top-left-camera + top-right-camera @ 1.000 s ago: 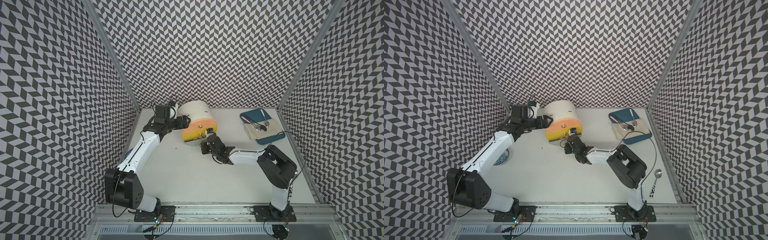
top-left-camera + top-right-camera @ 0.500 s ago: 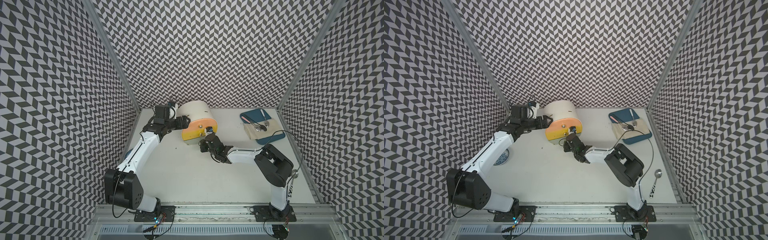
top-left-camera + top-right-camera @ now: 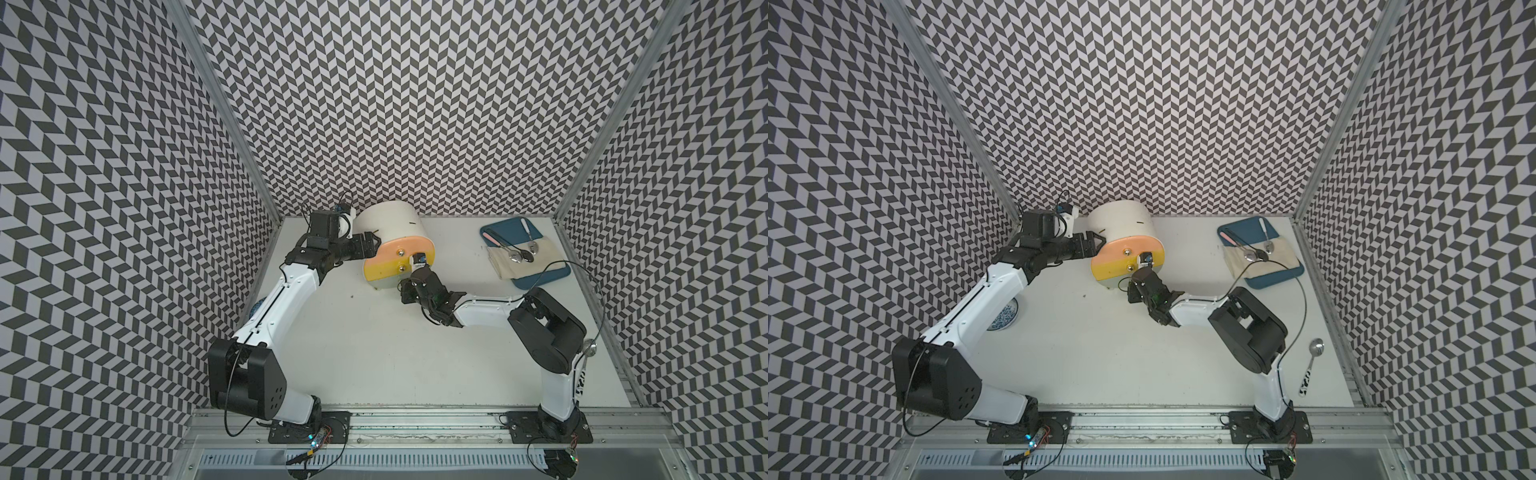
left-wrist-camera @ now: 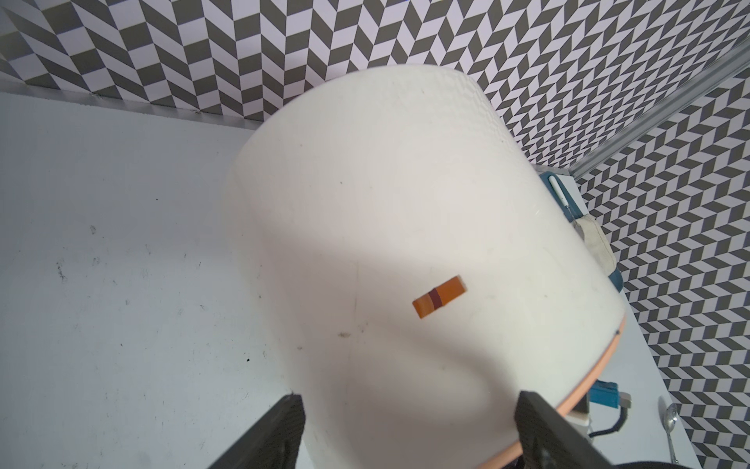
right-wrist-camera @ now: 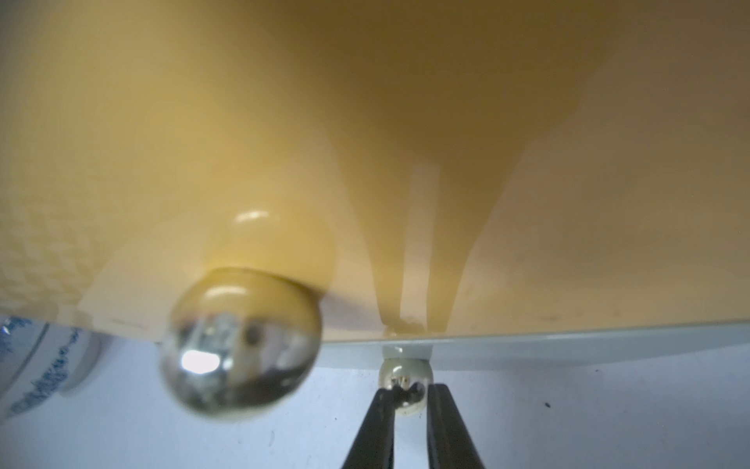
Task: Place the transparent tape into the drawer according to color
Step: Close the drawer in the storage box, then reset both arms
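Two shifts: right gripper (image 5: 410, 392) closer in, jaws astride knob (image 5: 404, 375) of grey-green drawer (image 5: 568, 345), now shut

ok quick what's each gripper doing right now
left gripper: open, jaws astride the cabinet
right gripper: jaws flank the bottom drawer's knob; grip unclear

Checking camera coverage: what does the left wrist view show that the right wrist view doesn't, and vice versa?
Only left wrist: the shell of the cream round-topped cabinet with a small orange tab, the spread fingers of the left hand, a blue tray. Only right wrist: the yellow drawer front, its round metal knob, the smaller knob of the grey-green drawer between the fingertips of the right hand, a blue-patterned bowl. Shared: that cabinet and the white table.
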Motion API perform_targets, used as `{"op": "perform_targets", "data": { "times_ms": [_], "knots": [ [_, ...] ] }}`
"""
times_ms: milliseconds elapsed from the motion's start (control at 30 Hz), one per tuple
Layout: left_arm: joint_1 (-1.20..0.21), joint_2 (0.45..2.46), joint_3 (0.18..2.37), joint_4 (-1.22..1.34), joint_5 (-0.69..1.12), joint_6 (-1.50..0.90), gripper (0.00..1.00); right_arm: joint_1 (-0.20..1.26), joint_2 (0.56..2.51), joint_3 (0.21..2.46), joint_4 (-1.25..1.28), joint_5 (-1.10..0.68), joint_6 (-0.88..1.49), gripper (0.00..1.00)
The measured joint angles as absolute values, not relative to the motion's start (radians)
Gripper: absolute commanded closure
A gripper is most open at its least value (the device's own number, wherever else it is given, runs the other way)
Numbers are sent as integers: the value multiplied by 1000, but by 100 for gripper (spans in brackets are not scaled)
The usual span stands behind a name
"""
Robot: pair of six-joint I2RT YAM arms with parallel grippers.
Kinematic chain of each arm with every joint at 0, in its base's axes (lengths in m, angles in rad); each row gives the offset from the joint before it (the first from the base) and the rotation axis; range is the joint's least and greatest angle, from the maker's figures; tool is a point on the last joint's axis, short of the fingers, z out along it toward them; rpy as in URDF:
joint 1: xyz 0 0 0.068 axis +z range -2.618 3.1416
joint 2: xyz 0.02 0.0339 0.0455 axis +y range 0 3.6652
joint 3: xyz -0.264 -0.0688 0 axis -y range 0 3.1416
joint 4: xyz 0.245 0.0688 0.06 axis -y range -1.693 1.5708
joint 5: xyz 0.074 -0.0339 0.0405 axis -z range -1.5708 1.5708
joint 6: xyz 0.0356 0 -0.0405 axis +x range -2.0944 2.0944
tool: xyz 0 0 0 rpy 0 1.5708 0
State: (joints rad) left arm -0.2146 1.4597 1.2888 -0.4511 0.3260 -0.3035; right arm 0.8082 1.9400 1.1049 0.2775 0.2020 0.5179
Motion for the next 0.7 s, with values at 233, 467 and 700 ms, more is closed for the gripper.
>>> {"op": "perform_targets", "data": {
  "times_ms": [233,467,700],
  "knots": [
    [-202,1388,1261,-450,276,-308,0,806,1713,925,264,129,496,16],
    [-162,1201,1137,-334,200,-325,0,804,1459,849,191,116,447,0],
    [-115,1007,794,-95,81,-318,0,710,1348,844,72,149,351,0]
  ]
}}
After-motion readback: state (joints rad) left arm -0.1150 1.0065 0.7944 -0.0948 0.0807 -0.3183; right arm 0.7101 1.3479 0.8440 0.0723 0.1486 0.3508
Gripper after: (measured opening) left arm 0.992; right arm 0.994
